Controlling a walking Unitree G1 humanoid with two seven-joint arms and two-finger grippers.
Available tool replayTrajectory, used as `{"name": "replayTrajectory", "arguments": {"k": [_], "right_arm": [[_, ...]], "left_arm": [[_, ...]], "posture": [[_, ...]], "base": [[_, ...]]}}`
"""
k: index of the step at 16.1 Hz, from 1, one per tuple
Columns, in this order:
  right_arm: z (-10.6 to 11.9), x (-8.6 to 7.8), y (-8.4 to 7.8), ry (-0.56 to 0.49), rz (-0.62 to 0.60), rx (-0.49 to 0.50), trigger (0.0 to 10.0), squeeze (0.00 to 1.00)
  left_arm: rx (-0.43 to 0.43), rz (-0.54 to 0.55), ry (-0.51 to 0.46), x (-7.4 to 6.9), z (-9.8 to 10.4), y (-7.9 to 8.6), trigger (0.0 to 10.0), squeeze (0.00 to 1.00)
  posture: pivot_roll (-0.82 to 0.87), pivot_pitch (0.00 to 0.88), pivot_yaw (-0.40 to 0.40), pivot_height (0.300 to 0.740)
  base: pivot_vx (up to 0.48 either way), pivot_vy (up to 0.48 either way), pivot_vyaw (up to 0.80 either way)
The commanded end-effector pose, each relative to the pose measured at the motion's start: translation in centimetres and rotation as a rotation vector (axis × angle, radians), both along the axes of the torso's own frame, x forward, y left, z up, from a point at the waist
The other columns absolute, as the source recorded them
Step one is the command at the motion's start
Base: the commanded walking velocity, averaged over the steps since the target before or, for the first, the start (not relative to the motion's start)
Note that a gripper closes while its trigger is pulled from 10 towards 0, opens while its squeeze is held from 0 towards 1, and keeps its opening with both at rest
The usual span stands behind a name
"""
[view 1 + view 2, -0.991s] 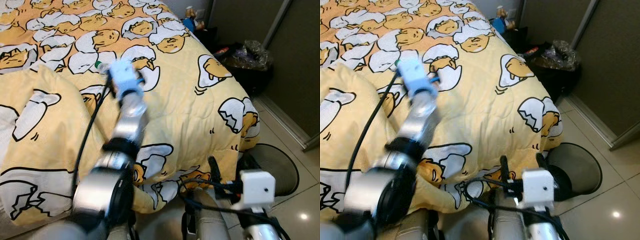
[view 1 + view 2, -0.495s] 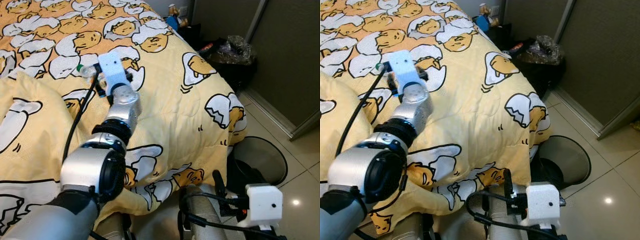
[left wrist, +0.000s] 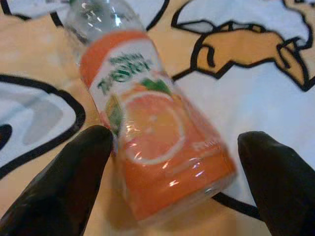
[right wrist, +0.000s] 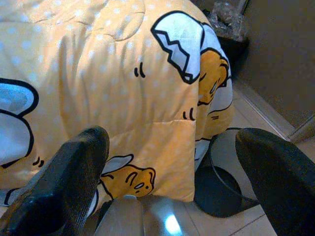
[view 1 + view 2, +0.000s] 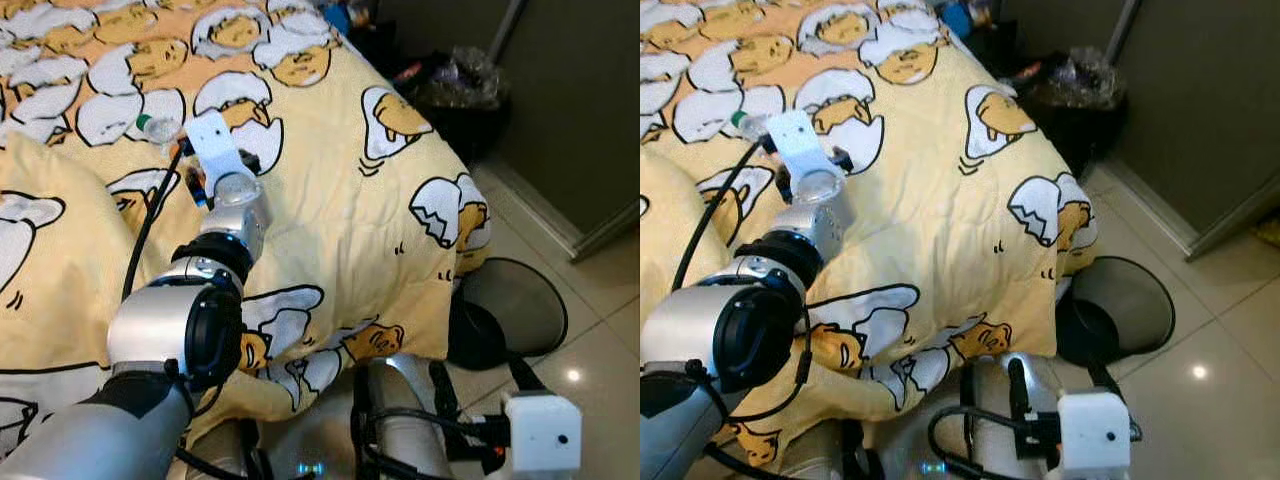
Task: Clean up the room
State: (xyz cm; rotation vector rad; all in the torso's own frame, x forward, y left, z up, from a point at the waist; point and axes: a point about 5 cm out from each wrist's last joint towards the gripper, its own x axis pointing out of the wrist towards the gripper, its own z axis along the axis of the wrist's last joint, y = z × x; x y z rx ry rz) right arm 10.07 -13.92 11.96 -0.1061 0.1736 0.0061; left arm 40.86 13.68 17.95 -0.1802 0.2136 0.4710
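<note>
A plastic bottle with an orange juice label and a green cap lies on its side on the yellow egg-print duvet. My left arm reaches across the bed to it. My left gripper is open, one black finger close against the bottle's side and the other standing apart from it. From the head, the bottle's cap and clear neck poke out past the left wrist camera. My right gripper hangs open and empty low beside the bed's corner, over the floor.
A round black bin stands on the tiled floor at the bed's foot corner. A black bag of rubbish sits against the dark wall beyond. A matching pillow lies at my left on the bed.
The head view has shifted, so the bed's corner and bin show more. My left gripper has come down to the bottle. The right wrist has sunk lower in view.
</note>
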Motion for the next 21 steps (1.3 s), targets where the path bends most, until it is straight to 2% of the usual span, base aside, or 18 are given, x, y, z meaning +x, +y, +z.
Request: {"name": "replayTrajectory", "arguments": {"k": [1,3,4,8,12,13,14,15,17,18,19,20,21], "right_arm": [[0.2,-0.2,-0.1,0.01,-0.012,-0.008,10.0,0.0],[0.2,-0.2,-0.2,0.013,-0.016,-0.012,10.0,0.0],[0.2,-0.2,-0.3,0.017,-0.019,-0.014,10.0,0.0],[-0.3,0.4,-0.3,0.018,-0.009,-0.016,10.0,0.0],[-0.8,1.9,-0.7,0.002,-0.006,-0.011,10.0,0.0],[-1.7,3.0,-0.8,-0.006,0.003,-0.012,10.0,0.0],[-1.7,3.0,-0.8,-0.006,0.003,-0.012,10.0,0.0],[-1.9,4.7,-1.0,-0.044,-0.002,-0.009,10.0,0.0],[-1.8,6.7,-1.3,-0.092,-0.015,0.001,10.0,0.0],[-1.3,9.8,-2.2,-0.164,-0.05,0.016,10.0,0.0],[-0.6,12.3,-2.8,-0.233,-0.067,0.01,10.0,0.0],[0.1,13.9,-3.3,-0.282,-0.084,0.011,10.0,0.0],[0.5,14.6,-3.6,-0.307,-0.094,0.021,10.0,0.0]], "left_arm": [[-0.024,-0.01,0.038,-0.1,-0.4,-0.2,10.0,0.0],[-0.037,0.031,0.067,-0.3,-1.0,0.7,10.0,0.0],[-0.012,0.045,0.054,-0.2,-0.6,1.4,0.0,0.0],[0.067,0.029,0.01,0.2,0.7,1.7,0.0,0.0],[0.111,0.008,-0.047,0.4,1.7,1.7,0.0,0.0],[0.152,-0.018,-0.093,0.4,1.8,1.3,0.0,0.0],[0.152,-0.018,-0.093,0.4,1.8,1.3,0.0,0.0],[0.194,-0.085,-0.156,0.3,1.6,0.4,0.0,0.0],[0.223,-0.153,-0.234,0.0,1.3,-0.4,0.0,0.0],[0.213,-0.295,-0.333,-0.6,0.8,-1.6,0.0,0.0],[0.21,-0.4,-0.427,-1.4,0.7,-1.9,0.0,0.0],[0.244,-0.455,-0.485,-2.1,1.0,-1.7,0.0,0.0],[0.252,-0.486,-0.512,-2.6,1.0,-1.6,0.0,0.0]], "posture": [[-0.42,0.212,0.006,0.632],[-0.43,0.214,0.012,0.632],[-0.42,0.211,0.013,0.632],[-0.39,0.193,0.007,0.632],[-0.35,0.161,0.004,0.632],[-0.31,0.108,0.012,0.632],[-0.31,0.108,0.012,0.632],[-0.27,0.035,0.024,0.632],[-0.24,0.0,0.032,0.632],[-0.16,0.0,0.045,0.632],[-0.13,0.0,0.057,0.632],[-0.1,0.0,0.059,0.632],[-0.08,0.0,0.057,0.632]], "base": [[0.0,0.0,0.0],[0.0,0.0,0.0],[0.0,0.0,0.0],[0.0,0.0,0.0],[0.0,0.0,0.0],[0.0,0.0,0.0],[0.0,0.0,0.0],[0.0,0.0,0.0],[0.0,0.0,0.0],[0.0,0.0,0.0],[0.0,0.0,0.0],[0.0,0.0,0.0],[0.0,0.0,0.0]]}}
